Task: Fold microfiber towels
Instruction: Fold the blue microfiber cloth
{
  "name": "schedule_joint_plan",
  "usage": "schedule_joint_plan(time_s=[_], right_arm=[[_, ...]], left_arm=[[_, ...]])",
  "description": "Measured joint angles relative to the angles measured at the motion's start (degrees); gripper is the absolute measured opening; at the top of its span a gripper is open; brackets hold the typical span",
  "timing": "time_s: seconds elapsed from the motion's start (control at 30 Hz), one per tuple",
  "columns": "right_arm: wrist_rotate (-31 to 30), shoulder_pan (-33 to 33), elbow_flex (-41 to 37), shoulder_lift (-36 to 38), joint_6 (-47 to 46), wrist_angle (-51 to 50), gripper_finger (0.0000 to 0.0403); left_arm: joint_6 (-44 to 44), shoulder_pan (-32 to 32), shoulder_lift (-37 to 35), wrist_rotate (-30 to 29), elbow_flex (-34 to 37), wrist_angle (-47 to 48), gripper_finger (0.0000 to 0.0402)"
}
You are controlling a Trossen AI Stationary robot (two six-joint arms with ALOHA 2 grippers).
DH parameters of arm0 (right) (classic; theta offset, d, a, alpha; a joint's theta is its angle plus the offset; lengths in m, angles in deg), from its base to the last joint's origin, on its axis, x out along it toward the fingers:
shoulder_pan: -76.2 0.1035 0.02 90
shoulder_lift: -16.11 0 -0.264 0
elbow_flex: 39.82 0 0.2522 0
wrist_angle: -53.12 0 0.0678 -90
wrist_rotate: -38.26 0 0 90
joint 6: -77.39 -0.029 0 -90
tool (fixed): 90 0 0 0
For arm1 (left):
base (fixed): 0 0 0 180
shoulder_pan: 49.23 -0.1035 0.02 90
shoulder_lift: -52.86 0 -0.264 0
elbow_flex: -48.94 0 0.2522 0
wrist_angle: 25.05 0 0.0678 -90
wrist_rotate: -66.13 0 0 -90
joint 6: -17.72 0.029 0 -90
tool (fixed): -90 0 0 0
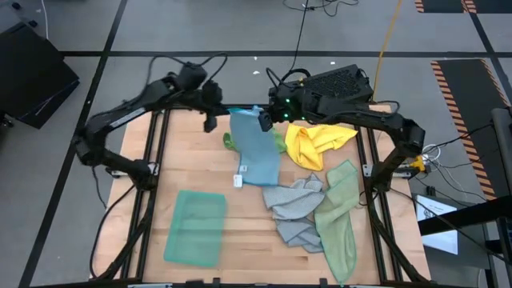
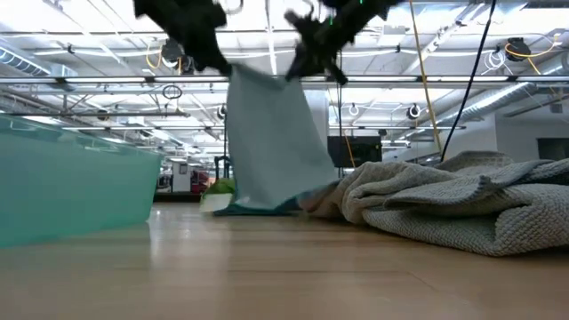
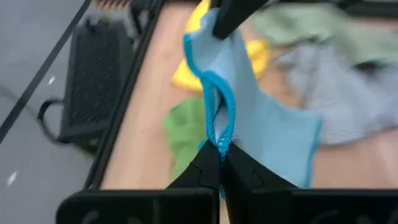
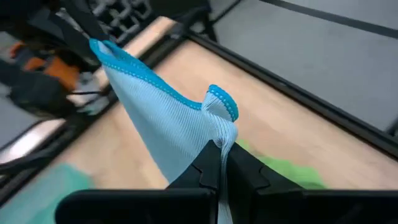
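High view: the left gripper and right gripper, each pinched shut on a top corner, hold the light blue towel above the wooden table. Low view: its hem drags; keeping corners level should help. Wrist views: grey floor beyond.

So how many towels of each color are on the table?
Light blue towel: 1, held up by the left gripper and right gripper
Bright green towel: 1
Yellow towel: 1
Grey towel: 1
Sage green towel: 1
Total: 5
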Motion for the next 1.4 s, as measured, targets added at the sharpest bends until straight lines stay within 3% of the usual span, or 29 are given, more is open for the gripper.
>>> schedule_joint_plan(time_s=[0.17, 0.3, 0.53, 0.67, 0.87, 1.1, 1.4], right_arm=[[4.0, -5.5, -8.1, -0.5, 0.2, 8.3, 0.0004], [11.8, -8.5, -10.4, -0.4, 0.2, 10.3, 0.0004], [22.3, -8.9, -10.4, -0.3, -0.1, 8.1, 0.0004], [22.3, -8.2, -10.5, -0.3, 2.1, 5.0, 0.0004], [22.8, -8.1, -15.8, -0.3, 3.1, 7.7, 0.0004], [28.2, -7.1, -26.2, -0.3, 0.5, 19.9, 0.0004], [28.2, -5.6, -34.5, -0.3, -2.1, 28.7, 0.0004]], left_arm=[[0.8, -2.7, 6.3, -0.6, 0.7, -6.3, 0.0003], [-1.3, -2.5, 7.5, 1.3, 0.7, -9.1, 0.0006], [-4.4, 1.1, 5.8, 4.3, 0.5, -4.1, 0.0006], [-3.1, 4.0, 6.1, 5.7, 0.7, 2.0, 0.0004], [-3.8, 8.9, 6.7, 3.6, 3.4, 1.1, 0.0008], [-10.6, 12.0, 6.6, 2.7, 9.8, -7.6, 0.0009], [-19.7, 14.7, 6.6, 2.7, 21.5, -23.1, 0.0008]])
